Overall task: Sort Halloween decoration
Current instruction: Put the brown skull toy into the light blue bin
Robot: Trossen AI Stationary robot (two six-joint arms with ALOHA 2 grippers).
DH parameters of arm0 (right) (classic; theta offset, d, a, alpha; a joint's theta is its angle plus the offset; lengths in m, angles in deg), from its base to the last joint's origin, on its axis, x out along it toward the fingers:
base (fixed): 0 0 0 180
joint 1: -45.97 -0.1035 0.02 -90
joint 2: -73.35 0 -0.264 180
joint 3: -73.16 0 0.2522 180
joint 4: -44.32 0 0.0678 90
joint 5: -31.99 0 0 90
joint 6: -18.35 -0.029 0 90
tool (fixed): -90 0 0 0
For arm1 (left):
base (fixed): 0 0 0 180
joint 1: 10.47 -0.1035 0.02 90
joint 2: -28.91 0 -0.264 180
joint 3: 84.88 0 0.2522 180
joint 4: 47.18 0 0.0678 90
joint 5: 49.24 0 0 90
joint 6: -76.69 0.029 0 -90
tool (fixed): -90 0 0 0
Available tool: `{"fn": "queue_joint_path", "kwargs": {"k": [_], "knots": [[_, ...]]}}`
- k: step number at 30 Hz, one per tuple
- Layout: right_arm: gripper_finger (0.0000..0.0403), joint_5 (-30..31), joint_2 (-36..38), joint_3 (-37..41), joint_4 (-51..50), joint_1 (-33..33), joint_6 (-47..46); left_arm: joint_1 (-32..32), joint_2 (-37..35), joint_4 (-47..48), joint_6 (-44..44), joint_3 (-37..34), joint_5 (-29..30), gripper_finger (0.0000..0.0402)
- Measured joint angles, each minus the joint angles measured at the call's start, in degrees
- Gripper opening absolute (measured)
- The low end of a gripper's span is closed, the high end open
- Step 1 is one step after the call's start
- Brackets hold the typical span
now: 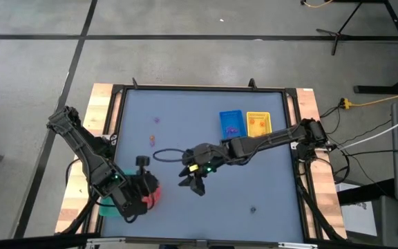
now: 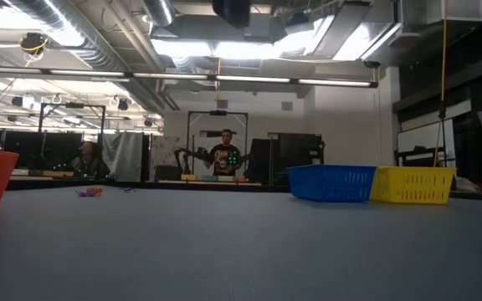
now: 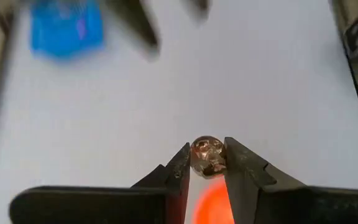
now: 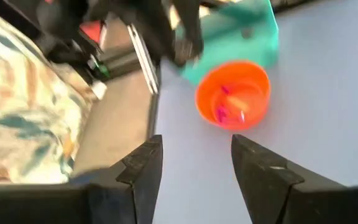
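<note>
L gripper [image 3: 207,163] is pinching a dark skull-shaped decoration piece [image 3: 207,155] between its fingers, hovering above the orange bowl [image 3: 211,202] at worktop's near-left. R gripper [image 4: 196,163], fingers apart w/ nothing between, is hanging mid-worktop [image 1: 268,187].

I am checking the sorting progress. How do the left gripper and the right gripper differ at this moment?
The left gripper is shut on a small skull-shaped bead; the right gripper is open and holds nothing. The left gripper is over the orange bowl near the table's left front corner; the right gripper is over bare table near the middle. Both have two dark fingers.
</note>
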Motion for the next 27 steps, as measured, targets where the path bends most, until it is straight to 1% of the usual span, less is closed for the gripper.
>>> {"fn": "queue_joint_path", "kwargs": {"k": [5,7,10,14,19,23,25,27], "knots": [[0.0189,0.0,0.0,0.0,-5.6,0.0,2.2,0.5,0.0,10.6,-16.8,0.0,-9.3,0.0062],[0.0189,0.0,0.0,0.0,-6.5,0.0,3.2,1.1,0.0,14.1,-21.6,0.0,-10.9,0.0062],[0.0189,0.0,0.0,0.0,-7.9,0.0,4.7,2.4,-0.1,16.8,-28.3,-1.2,-11.1,0.0062],[0.0189,0.0,0.0,0.0,-8.5,0.0,5.7,4.7,-0.1,16.9,-34.0,-5.7,-13.8,0.0062],[0.0189,0.0,0.0,0.0,-8.5,0.0,5.7,6.8,0.0,16.5,-40.8,-13.3,-20.6,0.0062],[0.0189,0.0,0.0,0.0,-8.5,0.0,5.7,7.7,0.0,16.3,-44.1,-18.0,-26.4,0.0062],[0.0189,0.0,0.0,0.0,-8.4,0.0,5.7,7.8,0.0,16.1,-44.7,-19.7,-28.2,0.0062],[0.0189,0.0,0.0,0.0,-8.5,0.0,5.7,7.8,0.0,15.8,-45.5,-20.9,-28.6,0.0062]]}}
